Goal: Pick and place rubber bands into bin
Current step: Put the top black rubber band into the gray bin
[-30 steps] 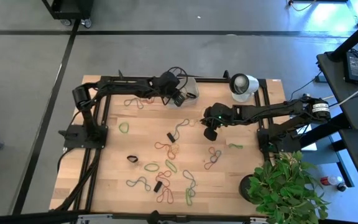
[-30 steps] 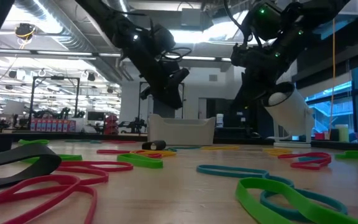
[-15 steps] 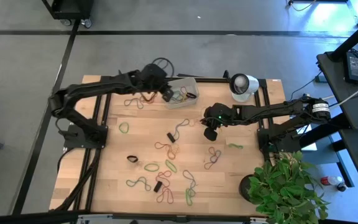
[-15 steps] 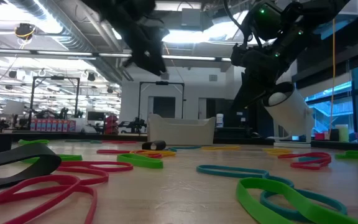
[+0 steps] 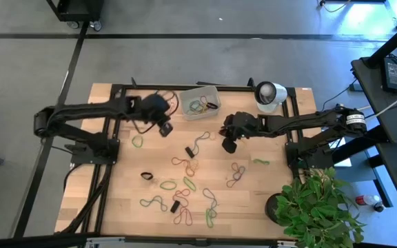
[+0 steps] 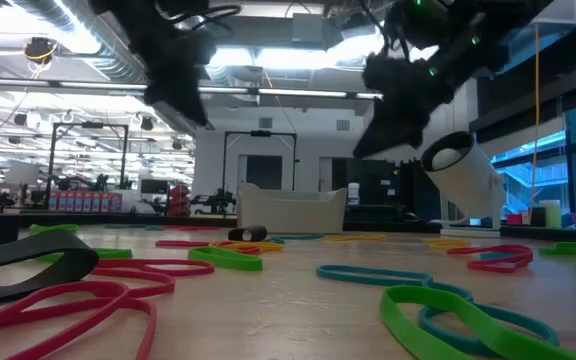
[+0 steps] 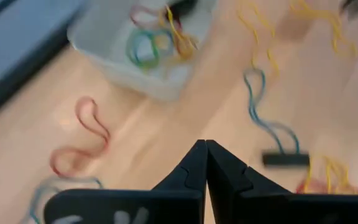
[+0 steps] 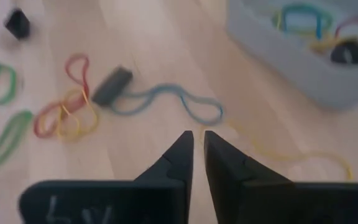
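Observation:
The translucent bin (image 5: 200, 102) stands near the table's far edge with several rubber bands lying in it; it also shows in the low view (image 6: 293, 210). Many more rubber bands (image 5: 185, 165) lie flat across the wooden table in green, red, orange, blue and black. My left gripper (image 5: 163, 128) hangs shut above the table, left of and nearer than the bin (image 7: 142, 46). A red band (image 7: 86, 134) lies below it. My right gripper (image 5: 227, 145) hovers shut, right of and nearer than the bin (image 8: 303, 43), over a thin tan band (image 8: 278, 152) and a blue band (image 8: 179, 102).
A white round object with a dark rim (image 5: 270, 93) stands at the far right, beside the bin. A potted plant (image 5: 316, 207) sits at the table's near right corner. Small black blocks (image 5: 189, 151) lie among the bands. Black frame rails run along the table's edges.
My left gripper has drawn back from over the bin toward the table's left and near side, and the arm has folded back. My right gripper has shifted slightly toward the bin and tipped. The bands on the table have stayed where they were.

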You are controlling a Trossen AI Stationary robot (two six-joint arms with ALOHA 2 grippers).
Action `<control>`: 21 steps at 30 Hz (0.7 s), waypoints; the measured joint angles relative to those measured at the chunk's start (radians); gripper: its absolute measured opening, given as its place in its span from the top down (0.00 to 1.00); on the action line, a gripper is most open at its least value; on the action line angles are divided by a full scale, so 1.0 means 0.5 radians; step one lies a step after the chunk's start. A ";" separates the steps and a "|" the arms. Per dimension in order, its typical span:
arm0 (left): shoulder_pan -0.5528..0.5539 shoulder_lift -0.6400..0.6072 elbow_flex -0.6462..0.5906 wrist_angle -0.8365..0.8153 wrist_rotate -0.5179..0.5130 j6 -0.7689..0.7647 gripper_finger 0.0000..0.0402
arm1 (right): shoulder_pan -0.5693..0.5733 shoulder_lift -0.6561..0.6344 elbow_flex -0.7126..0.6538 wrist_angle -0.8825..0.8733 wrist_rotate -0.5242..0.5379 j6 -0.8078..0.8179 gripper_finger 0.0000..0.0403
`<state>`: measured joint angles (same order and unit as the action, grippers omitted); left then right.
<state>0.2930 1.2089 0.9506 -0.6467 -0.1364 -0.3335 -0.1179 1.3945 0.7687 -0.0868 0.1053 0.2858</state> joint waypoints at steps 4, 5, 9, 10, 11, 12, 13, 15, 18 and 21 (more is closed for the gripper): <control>-0.146 -0.176 -0.288 0.138 0.000 -0.083 1.00 | 0.102 0.002 0.208 -0.147 0.203 -0.014 0.98; -0.184 -0.230 -0.360 0.190 0.000 -0.096 1.00 | 0.130 0.013 0.281 -0.197 0.261 -0.013 0.98; -0.343 -0.457 -0.614 0.420 0.015 -0.100 0.99 | 0.237 0.120 0.622 -0.475 0.411 -0.009 0.99; -0.381 -0.518 -0.661 0.465 0.013 -0.100 1.00 | 0.261 0.166 0.722 -0.523 0.425 -0.003 0.99; -0.415 -0.578 -0.707 0.506 0.010 -0.100 1.00 | 0.281 0.213 0.812 -0.602 0.430 0.010 0.99; -0.450 -0.628 -0.744 0.551 0.002 -0.100 1.00 | 0.297 0.272 0.910 -0.676 0.434 0.038 0.99; -0.482 -0.681 -0.772 0.582 -0.006 -0.100 1.00 | 0.311 0.337 1.007 -0.715 0.434 0.063 0.99; -0.539 -0.780 -0.814 0.578 -0.041 -0.100 0.99 | 0.336 0.488 1.186 -0.813 0.435 0.129 0.99; -0.610 -0.904 -0.860 0.552 -0.094 -0.099 1.00 | 0.354 0.734 1.435 -0.925 0.434 0.198 0.99; -0.658 -0.978 -0.872 0.541 -0.112 -0.098 1.00 | 0.356 0.980 1.658 -1.073 0.433 0.287 0.98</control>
<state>-0.0362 0.7201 0.5148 -0.3761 -0.1922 -0.3824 0.0601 1.8846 1.5977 -0.6232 0.3220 0.4295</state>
